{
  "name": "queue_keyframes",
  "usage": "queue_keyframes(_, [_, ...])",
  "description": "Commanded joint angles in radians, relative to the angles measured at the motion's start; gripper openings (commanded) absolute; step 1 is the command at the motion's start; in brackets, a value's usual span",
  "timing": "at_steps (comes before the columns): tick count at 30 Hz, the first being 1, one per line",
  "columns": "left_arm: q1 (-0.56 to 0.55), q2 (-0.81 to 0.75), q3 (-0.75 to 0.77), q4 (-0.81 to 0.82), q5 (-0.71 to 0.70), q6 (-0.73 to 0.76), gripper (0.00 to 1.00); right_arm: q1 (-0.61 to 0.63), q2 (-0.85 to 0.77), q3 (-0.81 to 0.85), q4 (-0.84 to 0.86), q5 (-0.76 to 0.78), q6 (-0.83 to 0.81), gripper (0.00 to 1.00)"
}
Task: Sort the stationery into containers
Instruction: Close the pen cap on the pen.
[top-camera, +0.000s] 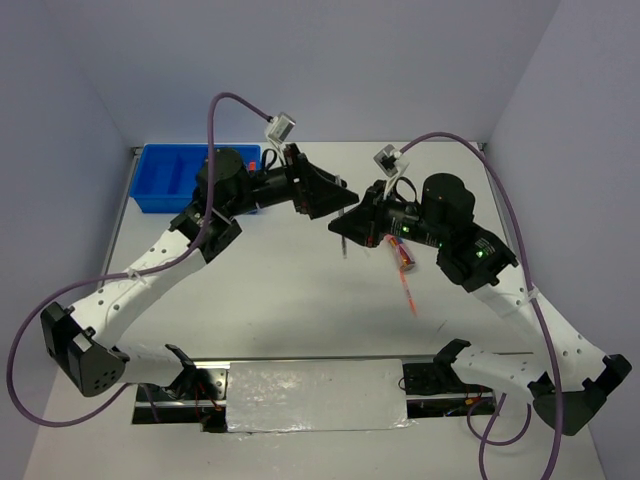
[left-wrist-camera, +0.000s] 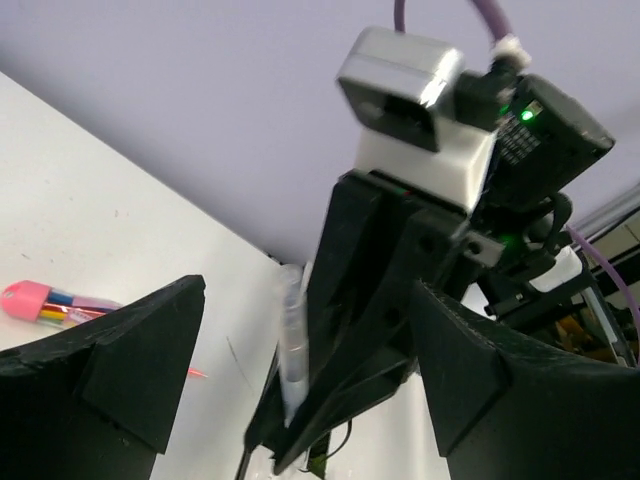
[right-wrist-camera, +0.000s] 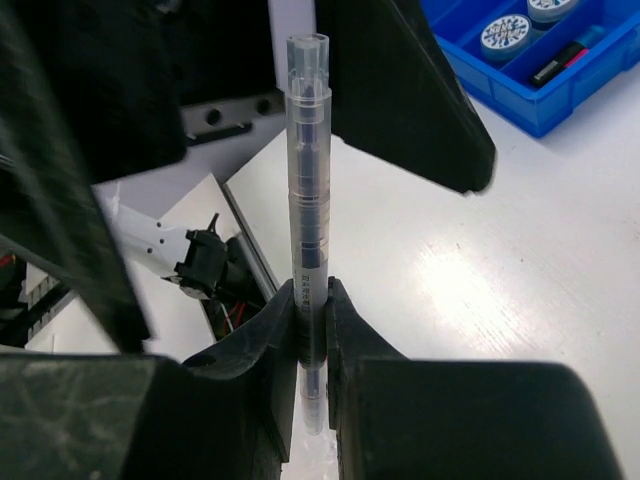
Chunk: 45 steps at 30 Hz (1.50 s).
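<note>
the pen (right-wrist-camera: 308, 200), thin and clear with a silvery barrel, is clamped low on its shaft by the right pincer (right-wrist-camera: 310, 302), whose two fingers are closed tight against it; the pen's open upper end sticks out well past the fingertips. it is held off the counter (top-camera: 300, 300) near the middle, a little right of centre. the left pincer (left-wrist-camera: 305, 300) faces it from the left with its fingers spread wide, one on each side of the pen's free end and apart from it, gripping nothing. on the counter to the right of the pincers lies a pink-capped tube (left-wrist-camera: 30, 298), and nearer than it a thin orange pen (top-camera: 410, 295). the blue tray (top-camera: 160, 192) sits at the far left corner; one compartment holds two round blue-white discs (right-wrist-camera: 497, 37), the next a black highlighter (right-wrist-camera: 560, 62).
</note>
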Motion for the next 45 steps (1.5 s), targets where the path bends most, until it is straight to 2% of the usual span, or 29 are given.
queue_keyframes(1, [-0.007,-0.046,0.095,-0.055,-0.066,0.066,0.96,0.002,-0.015,-0.013,0.041,-0.017,-0.008,0.0])
queue_keyframes(3, [-0.006,-0.032,0.138,-0.114,-0.114,0.088,0.94,0.002,-0.021,-0.032,0.061,-0.037,-0.002,0.0])
queue_keyframes(6, [-0.001,-0.006,0.194,-0.164,-0.139,0.108,0.86,0.002,-0.027,-0.036,0.081,-0.047,0.011,0.0])
queue_keyframes(7, [-0.001,0.0,0.201,-0.166,-0.136,0.109,0.79,0.002,-0.026,-0.033,0.079,-0.046,0.008,0.0])
queue_keyframes(9, [0.002,0.008,0.197,-0.16,-0.123,0.097,0.71,0.002,-0.021,-0.02,0.067,-0.043,0.004,0.0])
queue_keyframes(10, [0.004,0.009,0.191,-0.155,-0.117,0.094,0.62,0.002,-0.019,-0.018,0.064,-0.043,0.001,0.0])
queue_keyframes(11, [0.002,0.011,0.188,-0.154,-0.111,0.09,0.6,0.002,-0.021,-0.015,0.061,-0.038,0.001,0.0])
queue_keyframes(17, [0.002,0.014,0.157,-0.158,-0.09,0.076,0.64,0.002,-0.019,0.0,0.049,-0.027,-0.009,0.0])
queue_keyframes(21, [0.002,0.008,0.131,-0.129,-0.071,0.053,0.63,0.004,-0.018,0.014,0.038,-0.018,-0.02,0.0])
queue_keyframes(23, [0.002,0.005,0.123,-0.125,-0.07,0.048,0.55,0.002,-0.016,0.019,0.03,-0.011,-0.025,0.0])
queue_keyframes(24, [0.002,0.005,0.12,-0.122,-0.064,0.044,0.34,0.002,-0.015,0.025,0.03,-0.009,-0.028,0.0])
queue_keyframes(27, [0.002,0.011,0.122,-0.128,-0.051,0.036,0.08,0.002,-0.004,0.034,0.023,-0.009,-0.029,0.0])
queue_keyframes(29, [0.002,0.012,0.12,-0.123,-0.05,0.025,0.0,0.002,-0.003,0.039,0.019,-0.006,-0.034,0.0])
queue_keyframes(34, [-0.001,0.021,0.116,-0.131,-0.041,0.007,0.0,0.002,0.013,0.085,0.007,0.011,-0.066,0.0])
queue_keyframes(38, [-0.038,0.023,0.082,-0.152,-0.042,-0.009,0.0,-0.041,0.092,0.257,-0.013,0.046,-0.132,0.0])
queue_keyframes(45, [-0.145,-0.005,-0.051,-0.192,-0.086,-0.038,0.0,-0.134,0.237,0.525,0.015,-0.047,-0.138,0.0])
